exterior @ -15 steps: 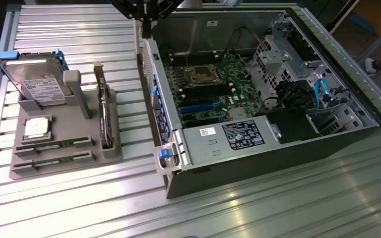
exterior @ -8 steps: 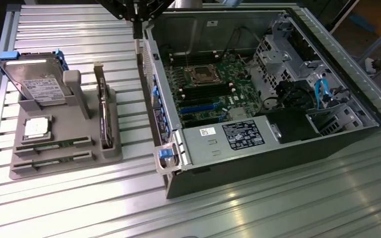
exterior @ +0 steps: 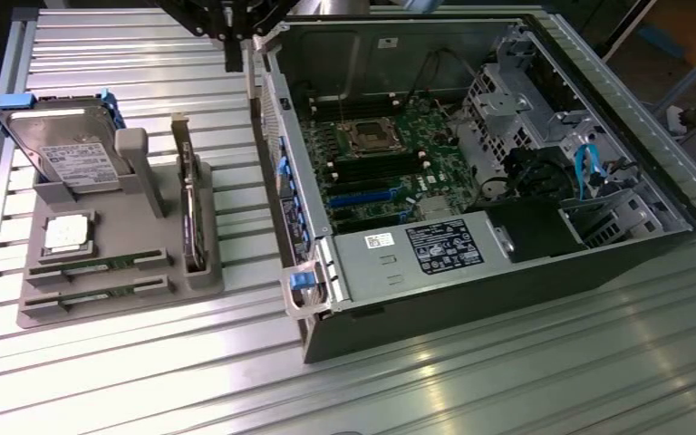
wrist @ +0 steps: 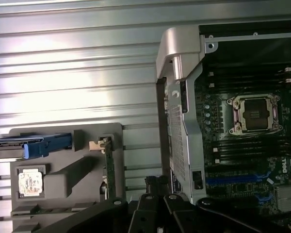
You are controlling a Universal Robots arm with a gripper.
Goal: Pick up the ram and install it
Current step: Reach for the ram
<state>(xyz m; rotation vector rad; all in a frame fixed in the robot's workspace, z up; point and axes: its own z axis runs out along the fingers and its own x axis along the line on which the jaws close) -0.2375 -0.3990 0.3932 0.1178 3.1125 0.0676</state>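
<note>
Two green ram sticks (exterior: 97, 265) lie flat in the front slots of the grey holder (exterior: 119, 304) on the exterior view's left. My gripper (exterior: 235, 60) hangs high above the table at the back, between the holder and the open computer case (exterior: 469, 299). Its dark fingers are shut together with nothing between them. In the wrist view the gripper (wrist: 154, 188) hangs over the gap between holder (wrist: 63, 184) and case wall (wrist: 182, 145). The motherboard (exterior: 379, 172) lies bare, with long dark memory slots (wrist: 252, 145) beside the empty CPU socket (wrist: 254, 114).
The holder also carries a hard drive in a blue bracket (exterior: 64, 149), a square silver CPU (exterior: 68, 233) and an upright dark expansion card (exterior: 191, 213). The case's raised side walls and drive cage (exterior: 517, 109) surround the board. Ribbed metal tabletop (exterior: 506, 381) spreads around.
</note>
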